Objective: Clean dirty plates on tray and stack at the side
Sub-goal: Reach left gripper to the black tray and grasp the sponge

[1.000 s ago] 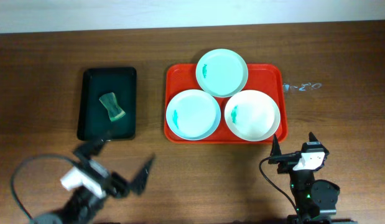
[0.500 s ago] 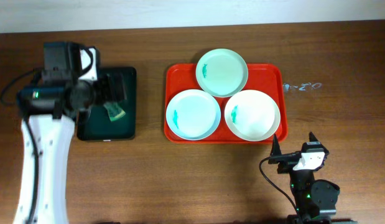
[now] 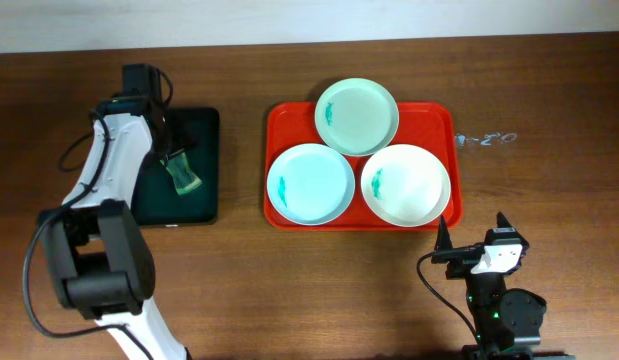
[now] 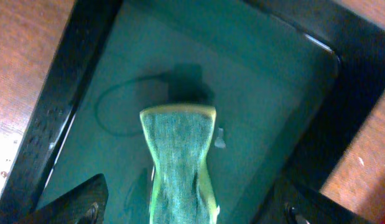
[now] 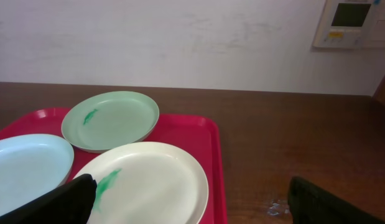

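Note:
Three plates lie on the red tray (image 3: 444,118), each with a small teal smear: a mint-green one (image 3: 357,117) at the back, a pale mint one (image 3: 310,184) at the front left and a white one (image 3: 406,185) at the front right. My left gripper (image 3: 172,150) is open over the dark tray, its fingers (image 4: 189,213) on either side of a green sponge (image 4: 178,155) without touching it. My right gripper (image 3: 472,230) is open and empty just in front of the red tray; its wrist view (image 5: 195,205) looks over the white plate (image 5: 148,180).
The smaller dark green-black tray (image 3: 204,200) lies left of the red tray and holds the sponge (image 3: 182,176). Faint chalk marks (image 3: 486,139) sit on the wood right of the red tray. A wall runs along the table's back edge.
My left arm has swung from the table's front left to the back and now hangs over the sponge in the dark tray. The right arm and the plates have not moved.

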Action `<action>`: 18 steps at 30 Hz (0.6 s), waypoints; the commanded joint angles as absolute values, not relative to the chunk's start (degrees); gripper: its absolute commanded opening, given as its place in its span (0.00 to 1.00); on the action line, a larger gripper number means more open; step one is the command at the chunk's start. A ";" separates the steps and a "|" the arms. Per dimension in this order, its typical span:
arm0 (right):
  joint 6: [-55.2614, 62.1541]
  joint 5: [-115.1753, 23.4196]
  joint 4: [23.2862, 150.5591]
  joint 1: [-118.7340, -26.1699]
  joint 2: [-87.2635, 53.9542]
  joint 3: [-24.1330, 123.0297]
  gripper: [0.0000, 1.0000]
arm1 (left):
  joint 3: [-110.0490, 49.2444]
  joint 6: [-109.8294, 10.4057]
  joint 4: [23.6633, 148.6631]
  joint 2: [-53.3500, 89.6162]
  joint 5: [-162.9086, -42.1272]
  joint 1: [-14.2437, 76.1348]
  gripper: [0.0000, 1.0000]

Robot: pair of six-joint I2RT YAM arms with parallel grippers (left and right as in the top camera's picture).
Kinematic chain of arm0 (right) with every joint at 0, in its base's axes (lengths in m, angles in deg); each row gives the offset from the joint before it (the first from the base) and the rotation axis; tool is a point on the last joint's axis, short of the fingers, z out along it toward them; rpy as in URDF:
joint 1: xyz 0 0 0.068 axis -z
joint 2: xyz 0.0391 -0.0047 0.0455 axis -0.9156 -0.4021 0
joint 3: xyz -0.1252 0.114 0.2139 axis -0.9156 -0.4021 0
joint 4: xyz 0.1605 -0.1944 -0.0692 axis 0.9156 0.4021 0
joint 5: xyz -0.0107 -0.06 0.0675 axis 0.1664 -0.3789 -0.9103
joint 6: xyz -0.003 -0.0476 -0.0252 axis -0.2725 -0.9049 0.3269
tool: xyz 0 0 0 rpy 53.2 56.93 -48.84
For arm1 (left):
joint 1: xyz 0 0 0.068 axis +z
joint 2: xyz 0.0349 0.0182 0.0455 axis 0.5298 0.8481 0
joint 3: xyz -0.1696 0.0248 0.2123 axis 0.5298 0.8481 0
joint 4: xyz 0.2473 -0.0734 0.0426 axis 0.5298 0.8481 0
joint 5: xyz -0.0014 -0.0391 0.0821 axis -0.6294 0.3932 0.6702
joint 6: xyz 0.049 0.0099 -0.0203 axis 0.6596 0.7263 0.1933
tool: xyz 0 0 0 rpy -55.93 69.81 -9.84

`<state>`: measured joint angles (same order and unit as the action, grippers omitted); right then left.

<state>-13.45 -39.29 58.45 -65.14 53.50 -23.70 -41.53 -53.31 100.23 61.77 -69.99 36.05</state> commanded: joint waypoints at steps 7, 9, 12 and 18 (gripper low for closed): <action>-13.01 -38.83 58.67 -64.77 53.91 -24.11 0.98 | -42.47 -54.82 96.32 70.99 -66.93 36.29 0.64; -13.01 -38.83 58.67 -64.77 53.91 -24.11 0.98 | -42.47 -54.79 95.97 71.30 -66.89 36.29 0.50; -13.01 -38.83 58.67 -64.77 53.91 -24.11 0.98 | -42.47 -54.79 95.90 71.30 -66.87 36.29 0.15; -13.01 -38.83 58.67 -64.77 53.91 -24.11 0.98 | -42.47 -54.77 97.21 71.30 -64.57 36.29 0.99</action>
<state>-13.47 -39.31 58.48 -65.14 53.50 -23.70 -41.61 -54.71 96.27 70.73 -66.04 36.05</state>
